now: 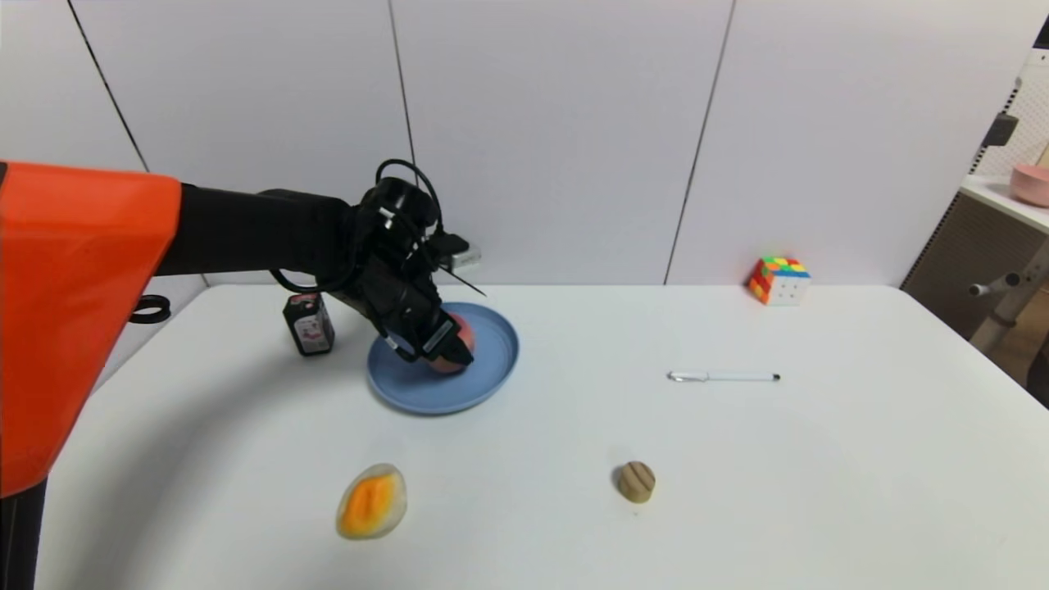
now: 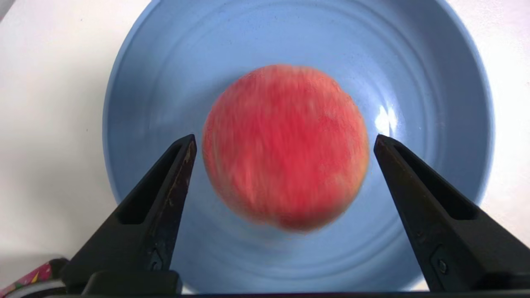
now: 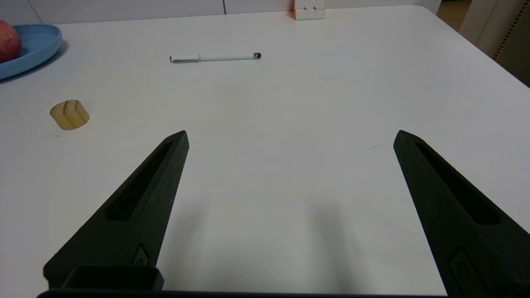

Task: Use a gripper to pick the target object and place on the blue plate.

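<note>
The red-pink peach [image 2: 285, 145] lies in the middle of the blue plate [image 2: 165, 62]. My left gripper [image 2: 283, 138] hangs over it, open, with a finger on each side and a gap to the skin on both. In the head view the left gripper [image 1: 447, 348] covers most of the peach [image 1: 464, 330] on the plate [image 1: 492, 360] at the table's back left. My right gripper [image 3: 290, 134] is open over bare table with nothing between its fingers. Its view shows the plate [image 3: 37, 45] and peach [image 3: 8, 41] far off.
A small black bottle [image 1: 309, 324] stands just left of the plate. A fried egg [image 1: 371, 501] and a tan wooden piece [image 1: 636, 481] lie near the front. A white pen [image 1: 723, 377] lies mid-right, and a colour cube [image 1: 778, 280] is at the back.
</note>
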`<state>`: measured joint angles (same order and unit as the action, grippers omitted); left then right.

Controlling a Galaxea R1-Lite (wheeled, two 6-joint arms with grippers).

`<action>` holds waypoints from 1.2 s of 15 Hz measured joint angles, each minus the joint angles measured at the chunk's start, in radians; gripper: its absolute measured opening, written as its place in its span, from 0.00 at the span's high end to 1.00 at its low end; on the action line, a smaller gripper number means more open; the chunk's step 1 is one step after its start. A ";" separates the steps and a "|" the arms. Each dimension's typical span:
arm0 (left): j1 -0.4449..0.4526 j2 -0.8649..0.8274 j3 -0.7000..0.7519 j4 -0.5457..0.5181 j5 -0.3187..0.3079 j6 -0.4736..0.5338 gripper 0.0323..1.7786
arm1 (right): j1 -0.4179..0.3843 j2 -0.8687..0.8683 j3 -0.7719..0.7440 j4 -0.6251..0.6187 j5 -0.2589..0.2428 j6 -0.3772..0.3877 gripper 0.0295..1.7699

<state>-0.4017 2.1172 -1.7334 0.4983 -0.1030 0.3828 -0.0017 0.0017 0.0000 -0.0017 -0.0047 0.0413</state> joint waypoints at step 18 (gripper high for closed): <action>0.168 -1.412 1.395 -0.484 0.003 -0.182 0.05 | 0.000 0.000 0.000 0.000 0.000 0.000 0.03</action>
<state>-0.2338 0.7055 -0.3385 0.0147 -0.0996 0.2006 -0.0017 0.0017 0.0000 -0.0013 -0.0043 0.0413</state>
